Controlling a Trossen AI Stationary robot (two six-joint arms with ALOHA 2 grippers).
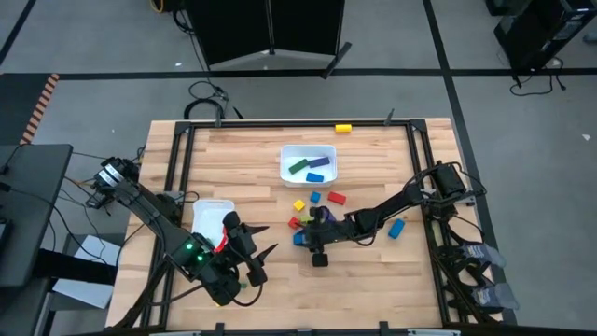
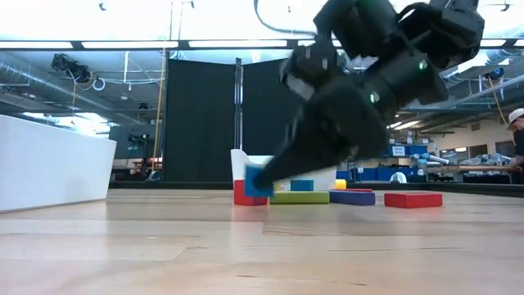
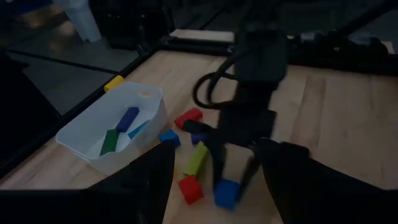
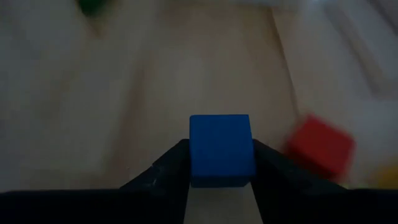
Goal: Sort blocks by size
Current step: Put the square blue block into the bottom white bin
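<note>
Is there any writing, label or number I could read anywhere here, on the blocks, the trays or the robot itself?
None readable: the blocks and the white tray are plain.
Right arm: no legible marking.
Shelves in the room behind, low view: any labels too small to read.

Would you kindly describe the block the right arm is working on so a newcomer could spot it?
Start at the white tray at the table's far middle, then drop to the loose cluster of blocks nearer the front. The blue cube sits between the right gripper fingers, beside a red cube; no other block is gripped.
</note>
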